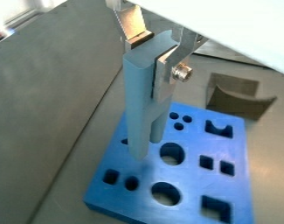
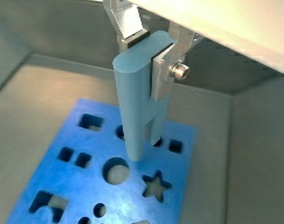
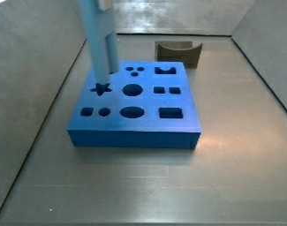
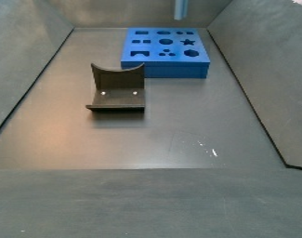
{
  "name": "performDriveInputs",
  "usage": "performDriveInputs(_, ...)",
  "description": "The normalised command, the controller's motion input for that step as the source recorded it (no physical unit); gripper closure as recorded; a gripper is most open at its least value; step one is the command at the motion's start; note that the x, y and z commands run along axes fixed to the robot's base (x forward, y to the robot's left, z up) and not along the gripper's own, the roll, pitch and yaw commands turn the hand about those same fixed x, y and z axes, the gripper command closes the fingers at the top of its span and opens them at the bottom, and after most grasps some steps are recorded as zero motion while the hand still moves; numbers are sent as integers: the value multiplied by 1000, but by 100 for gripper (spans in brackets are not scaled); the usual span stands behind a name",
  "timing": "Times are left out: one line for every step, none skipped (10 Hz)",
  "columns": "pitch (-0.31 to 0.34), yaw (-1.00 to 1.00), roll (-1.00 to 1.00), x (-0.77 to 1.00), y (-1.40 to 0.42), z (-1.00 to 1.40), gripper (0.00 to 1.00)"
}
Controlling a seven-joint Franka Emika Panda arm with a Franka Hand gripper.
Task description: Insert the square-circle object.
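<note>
My gripper (image 2: 152, 51) clamps the top of the light-blue square-circle object (image 2: 141, 105), which hangs upright over the blue block (image 1: 179, 166), its lower end just above the holes. In a side view the fixture (image 4: 116, 89) sits near, the block at the upper centre, close together.

A lab test cell: bare grey metal floor (image 4: 153, 139) and walls. A blue block with shaped holes (image 3: 136, 110) sits near the dark L-shaped fixture (image 4: 116, 90). The gripper (image 1: 155, 48) hangs above the block.
</note>
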Motion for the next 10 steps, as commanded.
performDriveInputs(-29, -1000, 0, 0, 0, -129, 100)
performDriveInputs(-33, -1000, -14, 0, 0, -166, 100)
performDriveInputs(-34, -1000, -53, 0, 0, -211, 100)
performDriveInputs(-59, -1000, -71, 0, -11, -229, 100)
performDriveInputs(0, -1000, -23, 0, 0, -237, 100)
performDriveInputs(0, -1000, 0, 0, 0, -234, 100)
performDriveInputs(0, -1000, 0, 0, 0, -229, 100)
performDriveInputs(0, -1000, 0, 0, 0, -223, 100)
performDriveInputs(-7, -1000, -114, 0, -23, -71, 100)
performDriveInputs(-44, -946, -96, 0, -86, -9, 100)
